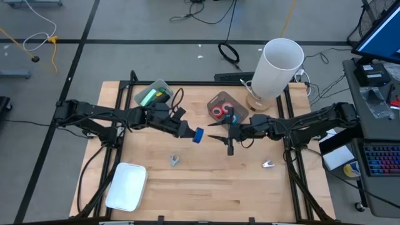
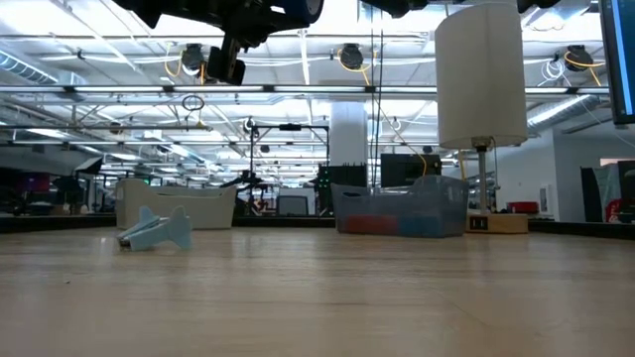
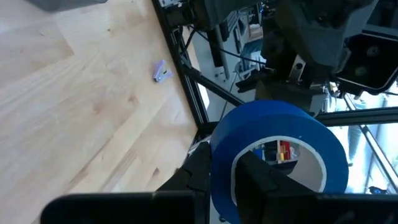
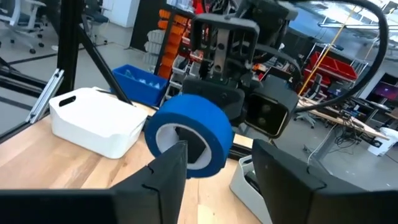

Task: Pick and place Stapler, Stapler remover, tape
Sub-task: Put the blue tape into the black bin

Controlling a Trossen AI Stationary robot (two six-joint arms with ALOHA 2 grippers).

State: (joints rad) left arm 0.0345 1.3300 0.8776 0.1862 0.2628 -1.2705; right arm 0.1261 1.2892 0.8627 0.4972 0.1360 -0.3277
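Observation:
A blue tape roll point(image 1: 197, 135) hangs in the air over the table's middle, held by my left gripper point(image 1: 189, 132), which is shut on it. My right gripper point(image 1: 224, 136) is open and faces the roll from the table's right side, a short gap away. In the right wrist view the blue roll point(image 4: 186, 134) shows just beyond my right gripper point(image 4: 217, 180). Red tape rolls point(image 1: 219, 111) lie in a clear bin point(image 1: 212, 100). A grey-blue stapler remover point(image 1: 174, 160) and a small pale item point(image 1: 268, 164) lie flat on the table. My left gripper point(image 3: 224, 183) holds the blue roll by its wall point(image 3: 221, 158), with one finger point(image 3: 258, 180) inside the open centre and the other finger point(image 3: 189, 180) outside. It comes roughly level from the table's left. The roll stands on edge, lifted clear of the table.
A second clear bin point(image 1: 164, 86) with green contents sits far left of centre, and a white bin point(image 1: 127, 186) sits near the left corner. A tall white cylinder point(image 1: 278, 65) stands on a wooden base at the far right. Bare wood lies along the near edge.

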